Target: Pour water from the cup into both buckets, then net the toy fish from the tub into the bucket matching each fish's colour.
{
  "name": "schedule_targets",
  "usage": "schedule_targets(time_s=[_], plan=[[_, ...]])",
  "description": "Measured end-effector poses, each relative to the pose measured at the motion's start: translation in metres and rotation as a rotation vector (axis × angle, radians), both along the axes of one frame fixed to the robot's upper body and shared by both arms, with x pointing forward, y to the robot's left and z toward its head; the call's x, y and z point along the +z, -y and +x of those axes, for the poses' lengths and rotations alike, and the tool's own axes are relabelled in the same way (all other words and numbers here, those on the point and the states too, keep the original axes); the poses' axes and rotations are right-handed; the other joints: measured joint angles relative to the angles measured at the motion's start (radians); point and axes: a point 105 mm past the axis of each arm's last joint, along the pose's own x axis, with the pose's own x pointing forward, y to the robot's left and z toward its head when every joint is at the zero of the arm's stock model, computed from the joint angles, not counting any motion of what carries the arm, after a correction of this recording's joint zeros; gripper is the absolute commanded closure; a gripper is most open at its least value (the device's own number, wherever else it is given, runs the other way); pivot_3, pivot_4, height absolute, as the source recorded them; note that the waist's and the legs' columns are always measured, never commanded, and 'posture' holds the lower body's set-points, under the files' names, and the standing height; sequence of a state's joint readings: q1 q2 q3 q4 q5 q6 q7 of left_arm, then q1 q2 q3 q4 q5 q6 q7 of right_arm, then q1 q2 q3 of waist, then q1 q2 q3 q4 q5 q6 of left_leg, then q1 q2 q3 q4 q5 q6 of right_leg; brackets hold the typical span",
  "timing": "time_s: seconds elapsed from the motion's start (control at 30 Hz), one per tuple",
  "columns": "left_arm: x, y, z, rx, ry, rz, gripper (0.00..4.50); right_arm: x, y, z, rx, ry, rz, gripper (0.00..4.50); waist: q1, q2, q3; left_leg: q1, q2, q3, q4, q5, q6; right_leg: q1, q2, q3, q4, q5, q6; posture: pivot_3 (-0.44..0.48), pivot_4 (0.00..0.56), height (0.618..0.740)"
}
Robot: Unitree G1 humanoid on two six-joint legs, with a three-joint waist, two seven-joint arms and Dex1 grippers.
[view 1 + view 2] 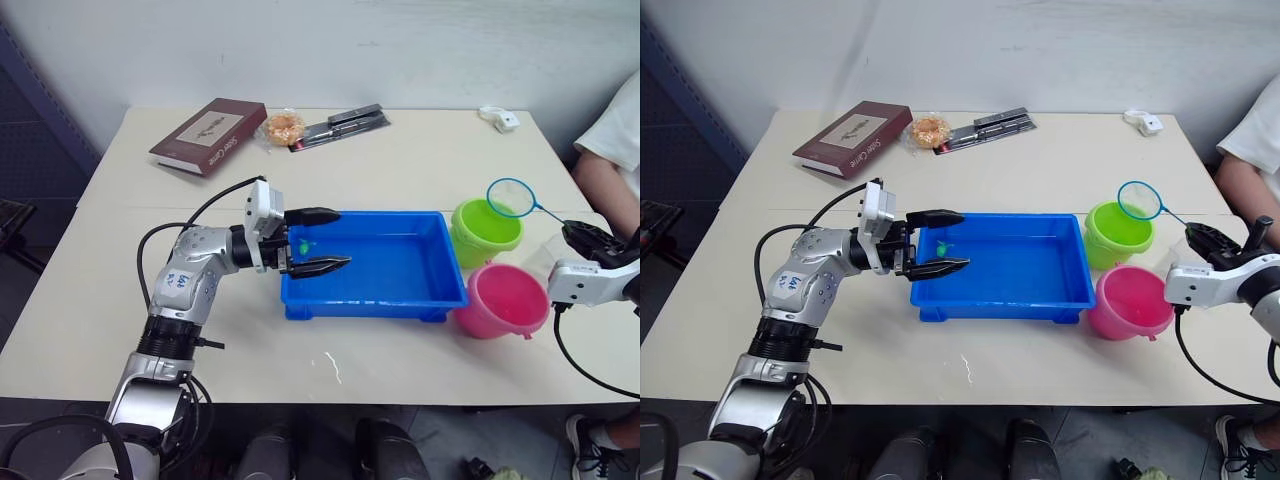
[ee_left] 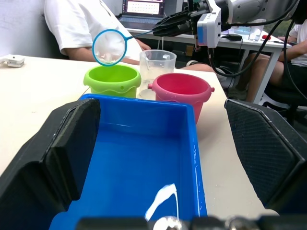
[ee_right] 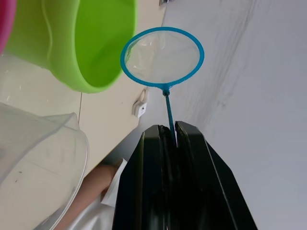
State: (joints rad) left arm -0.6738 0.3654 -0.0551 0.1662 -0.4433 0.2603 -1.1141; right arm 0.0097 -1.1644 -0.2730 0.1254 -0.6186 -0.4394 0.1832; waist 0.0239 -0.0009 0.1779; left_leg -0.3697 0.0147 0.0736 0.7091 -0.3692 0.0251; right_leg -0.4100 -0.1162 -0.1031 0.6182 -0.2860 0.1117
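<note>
Right claw [image 1: 1206, 238] grips 1 net [image 1: 1137, 200] | 2 buckets | 1 tub [image 1: 1060, 295]

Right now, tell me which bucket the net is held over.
The lime green bucket, the one farther from the robot; the net hangs above it, not the pink bucket.

tub [image 1: 400, 285] bright blue | buckets lime green [image 1: 485, 232], pink [image 1: 503, 300] | net [image 1: 512, 198] rim light blue

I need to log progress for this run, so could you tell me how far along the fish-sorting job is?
Pouring looks finished: the cup stands to the right of the buckets, apparently empty. In hand: the right gripper holds the net above the green bucket, and the open left gripper sits at the tub's end. Left: a green fish remains in the tub; the pink bucket's contents are unclear.
</note>
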Motion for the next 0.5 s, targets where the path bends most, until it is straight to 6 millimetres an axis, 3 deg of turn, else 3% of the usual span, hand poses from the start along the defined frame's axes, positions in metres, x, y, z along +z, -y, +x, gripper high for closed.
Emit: schedule_targets(time_s=[0.07,0.2,0.27,0.4,0.5], plan=[[-0.001,0.0,0.0,-0.002,-0.001,0.001,0.04,0.001,0.002,0.001,-0.008,0.008,-0.001,4.5,-0.001,0.0,0.0,0.0,0.0,0.0,0.0,0.0,0.0,0.0,0.0,0.0,0.0,0.0,0.0,0.0,0.15,0.74],[-0.001,0.002,0.0,-0.005,-0.004,-0.002,0.04,-0.007,-0.013,-0.001,0.077,-0.035,-0.03,4.5,-0.003,0.0,0.0,0.0,0.0,0.0,0.0,0.0,0.0,0.0,0.0,0.0,0.0,0.0,0.0,0.0,0.15,0.74],[-0.002,-0.001,0.001,0.005,0.0,0.007,0.04,0.007,-0.011,0.005,0.068,0.013,0.017,4.5,-0.004,0.001,0.0,0.0,0.0,0.001,0.0,0.0,0.0,0.0,0.0,0.001,0.0,0.0,0.0,0.0,0.15,0.74],[0.0,-0.016,0.005,0.051,0.018,0.047,0.04,0.05,-0.023,0.01,0.106,0.12,0.252,4.5,-0.007,0.001,0.0,0.001,0.002,-0.001,-0.001,0.0,-0.001,0.0,0.002,-0.001,0.0,0.0,0.0,0.0,0.15,0.74],[0.0,-0.039,0.008,0.113,0.025,0.089,0.04,0.041,-0.05,0.011,0.18,-0.032,0.537,4.5,-0.009,0.001,0.0,0.0,0.001,-0.001,-0.001,0.0,-0.001,0.0,0.001,-0.001,0.0,0.0,-0.001,0.0,0.15,0.74]])
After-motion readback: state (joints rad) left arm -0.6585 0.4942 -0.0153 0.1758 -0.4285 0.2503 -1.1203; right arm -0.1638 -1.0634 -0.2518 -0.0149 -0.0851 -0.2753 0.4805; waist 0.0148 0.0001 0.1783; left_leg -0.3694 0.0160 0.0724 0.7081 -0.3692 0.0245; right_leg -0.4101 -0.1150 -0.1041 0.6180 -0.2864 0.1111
